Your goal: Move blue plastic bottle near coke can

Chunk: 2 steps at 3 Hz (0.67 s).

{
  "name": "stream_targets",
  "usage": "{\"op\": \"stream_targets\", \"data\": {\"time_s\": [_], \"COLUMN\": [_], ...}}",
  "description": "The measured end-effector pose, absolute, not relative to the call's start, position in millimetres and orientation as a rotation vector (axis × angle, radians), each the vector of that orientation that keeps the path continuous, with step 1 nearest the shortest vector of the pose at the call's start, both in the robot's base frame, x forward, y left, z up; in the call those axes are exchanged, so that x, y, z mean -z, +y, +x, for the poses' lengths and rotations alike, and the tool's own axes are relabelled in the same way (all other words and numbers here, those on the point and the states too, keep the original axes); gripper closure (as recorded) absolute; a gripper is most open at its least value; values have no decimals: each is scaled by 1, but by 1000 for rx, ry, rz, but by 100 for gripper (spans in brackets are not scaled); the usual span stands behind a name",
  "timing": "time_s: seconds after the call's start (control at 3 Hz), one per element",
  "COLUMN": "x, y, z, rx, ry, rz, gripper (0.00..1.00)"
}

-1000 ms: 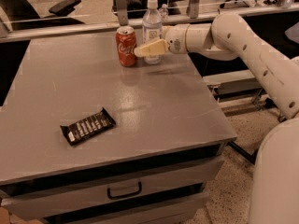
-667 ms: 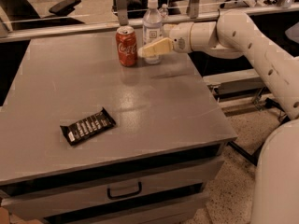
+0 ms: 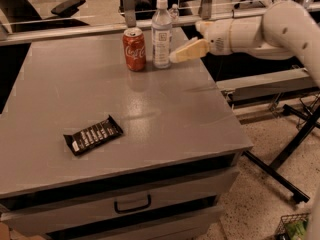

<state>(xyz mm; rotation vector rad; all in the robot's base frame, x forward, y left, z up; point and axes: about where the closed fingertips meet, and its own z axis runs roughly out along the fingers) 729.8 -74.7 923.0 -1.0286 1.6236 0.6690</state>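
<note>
At the upper middle of the frame, near the far edge of the grey desk (image 3: 175,114), the blue plastic bottle (image 3: 161,36) stands upright just to the right of the coke can (image 3: 134,50). The tool (image 3: 176,57) reaches in from the upper right, its tip just beside the bottle's lower right side; it is open. A black snack-bar wrapper (image 3: 93,135) lies flat at the desk's lower left, well apart.
</note>
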Motion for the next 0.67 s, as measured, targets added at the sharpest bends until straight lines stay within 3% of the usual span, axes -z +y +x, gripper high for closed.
{"op": "stream_targets", "data": {"time_s": [0.67], "x": [-939], "y": [-138], "z": [692], "rx": [-531], "ry": [1691], "rz": [-1020], "gripper": [0]}}
